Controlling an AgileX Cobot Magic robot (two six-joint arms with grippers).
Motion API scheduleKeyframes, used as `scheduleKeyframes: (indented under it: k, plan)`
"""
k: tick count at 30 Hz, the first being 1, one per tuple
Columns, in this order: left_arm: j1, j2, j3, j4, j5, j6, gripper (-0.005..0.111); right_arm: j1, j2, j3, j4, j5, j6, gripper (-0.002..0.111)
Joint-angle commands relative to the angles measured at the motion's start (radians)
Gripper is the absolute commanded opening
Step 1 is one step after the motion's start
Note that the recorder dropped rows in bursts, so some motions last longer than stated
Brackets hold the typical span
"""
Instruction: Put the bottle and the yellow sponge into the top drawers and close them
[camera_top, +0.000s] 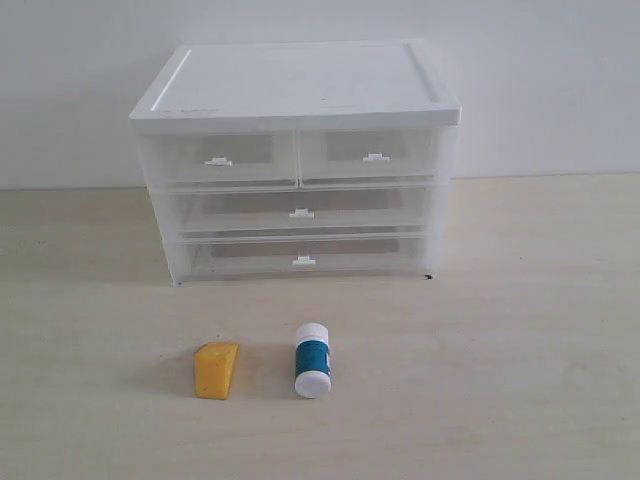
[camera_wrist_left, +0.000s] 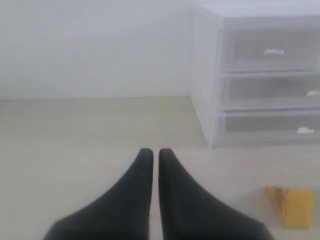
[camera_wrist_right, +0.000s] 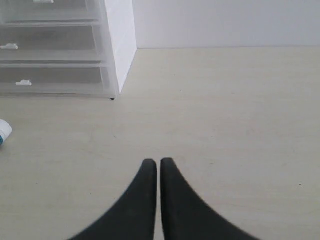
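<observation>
Two clenched, empty: left gripper (camera_wrist_left: 151, 151), right gripper (camera_wrist_right: 158, 161) | bottle (camera_top: 313, 360) teal label, text unreadable | sponge (camera_top: 217, 369) beside | top drawers (camera_top: 225, 155) shut

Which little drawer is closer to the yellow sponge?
The top left drawer, straight behind the yellow sponge; the top right drawer sits farther over, nearer the bottle.

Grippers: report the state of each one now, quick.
Left gripper: shut, holding nothing.
Right gripper: shut, holding nothing.
</observation>
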Motion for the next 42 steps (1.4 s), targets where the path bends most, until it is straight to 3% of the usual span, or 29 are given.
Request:
scheduleKeyframes:
  k: [1, 6, 10, 18, 21, 25, 27, 30, 32, 35, 42]
  plan:
    - [0.001, -0.002, 0.004, -0.17, -0.129, -0.066, 0.004, -0.006, -0.007, 0.0, -0.006, -0.004, -0.002, 0.0]
    - [0.001, -0.002, 0.004, -0.47, -0.309, -0.346, 0.004, -0.006, -0.007, 0.0, -0.006, -0.004, -0.002, 0.0]
    - [0.001, -0.002, 0.0, -0.417, -0.332, -0.372, 0.004, -0.006, -0.007, 0.0, -0.006, -0.004, -0.002, 0.0]
    - [0.001, 0.077, -0.106, -0.157, -0.358, -0.485, 0.004, -0.006, -0.007, 0.0, -0.006, -0.004, -0.002, 0.0]
    - [-0.012, 0.197, -0.145, 0.03, -0.461, -0.682, 0.004, -0.006, -0.007, 0.0, -0.006, -0.004, -0.002, 0.0]
    - [-0.043, 0.442, -0.246, 0.558, -0.83, -1.117, 0.004, -0.006, -0.007, 0.0, -0.006, -0.004, -0.002, 0.0]
    - [-0.045, 0.561, -0.334, 0.77, -0.939, -1.206, 0.004, -0.006, -0.007, 0.0, -0.006, -0.004, -0.002, 0.0]
    - [-0.045, 0.718, -0.494, 1.031, -0.895, -1.261, 0.004, -0.006, -0.007, 0.0, -0.006, -0.004, -0.002, 0.0]
    - [-0.045, 0.803, -0.559, 1.087, -0.831, -1.258, 0.004, -0.006, -0.007, 0.0, -0.006, -0.004, -0.002, 0.0]
    - [-0.045, 0.895, -0.632, 1.171, -0.752, -1.13, 0.004, -0.006, -0.007, 0.0, -0.006, -0.004, -0.002, 0.0]
    - [-0.049, 0.995, -0.673, 1.191, -0.709, -0.617, 0.004, -0.006, -0.007, 0.0, -0.006, -0.004, -0.002, 0.0]
